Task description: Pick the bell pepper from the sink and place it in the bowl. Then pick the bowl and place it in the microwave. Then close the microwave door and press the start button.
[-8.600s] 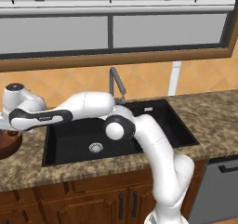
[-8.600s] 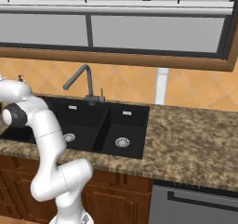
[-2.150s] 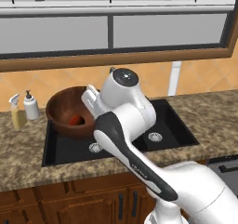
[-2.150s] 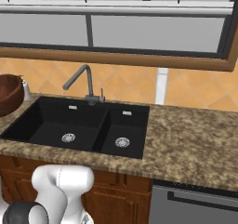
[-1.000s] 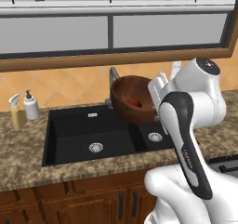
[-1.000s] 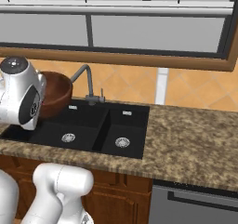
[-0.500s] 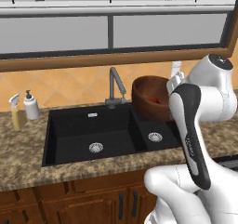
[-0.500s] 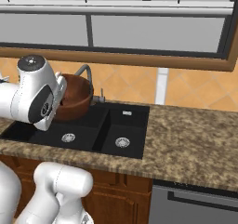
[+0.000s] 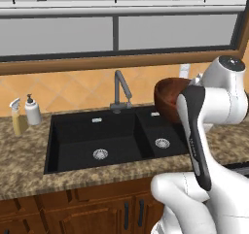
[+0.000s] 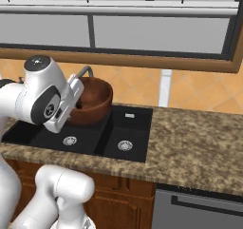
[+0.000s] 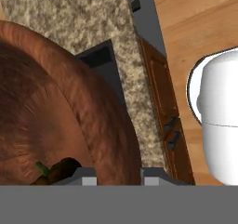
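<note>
The dark reddish-brown bowl (image 9: 167,98) hangs in the air over the small right basin of the black sink (image 9: 73,140). My gripper (image 11: 118,178) is shut on the bowl's rim, one finger inside and one outside the wall (image 11: 69,102). The bell pepper (image 11: 59,169) lies inside the bowl, close to the inner finger. In the right base view the bowl (image 10: 93,100) hangs beside the white hand above the sink (image 10: 110,143), tilted slightly. The microwave and its door are out of view.
A grey faucet (image 9: 119,89) rises behind the sink, just left of the bowl. A soap dispenser (image 9: 32,109) and a spray bottle (image 9: 18,118) stand on the left counter. Speckled granite counter (image 10: 199,146) stretches right, with a dishwasher front (image 10: 199,209) under it.
The arm has swung right, carrying the bowl with the bell pepper from the left counter, past the faucet, to over the small right basin. The grip is unchanged.
</note>
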You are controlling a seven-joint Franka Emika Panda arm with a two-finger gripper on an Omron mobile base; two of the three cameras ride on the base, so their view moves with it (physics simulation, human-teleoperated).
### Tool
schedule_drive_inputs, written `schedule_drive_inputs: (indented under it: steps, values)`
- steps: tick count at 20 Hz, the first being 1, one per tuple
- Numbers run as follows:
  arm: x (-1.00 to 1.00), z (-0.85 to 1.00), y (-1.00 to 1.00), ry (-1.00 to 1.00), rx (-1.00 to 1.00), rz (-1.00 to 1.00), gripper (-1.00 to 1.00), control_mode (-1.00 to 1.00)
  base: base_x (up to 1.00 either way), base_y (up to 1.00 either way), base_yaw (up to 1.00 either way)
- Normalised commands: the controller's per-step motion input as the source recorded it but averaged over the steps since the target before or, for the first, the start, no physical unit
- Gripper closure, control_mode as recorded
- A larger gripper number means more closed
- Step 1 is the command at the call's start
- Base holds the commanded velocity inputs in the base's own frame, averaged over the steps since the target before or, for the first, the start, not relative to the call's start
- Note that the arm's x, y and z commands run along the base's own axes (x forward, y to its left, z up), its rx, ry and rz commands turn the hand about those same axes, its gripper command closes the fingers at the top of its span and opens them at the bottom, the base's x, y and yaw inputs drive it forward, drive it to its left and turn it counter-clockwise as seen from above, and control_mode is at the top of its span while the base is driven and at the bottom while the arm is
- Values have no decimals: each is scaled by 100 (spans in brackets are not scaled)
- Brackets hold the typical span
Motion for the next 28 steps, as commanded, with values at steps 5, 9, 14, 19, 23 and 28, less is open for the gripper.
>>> schedule_drive_inputs:
  steps: [5, 9, 14, 19, 23, 28]
  values:
    - [0, -3, -1, 0, -6, -10, 100, 100, -16, -10, 0]
    - [0, 0, 0, 0, 0, 0, 100, 100, -84, -15, 16]
    - [0, 0, 0, 0, 0, 0, 100, 100, -48, -8, -10]
    - [0, 0, 0, 0, 0, 0, 100, 100, 0, -2, -95]
    - [0, 0, 0, 0, 0, 0, 100, 100, 0, 0, -100]
    - [0, 0, 0, 0, 0, 0, 100, 100, 0, -11, -96]
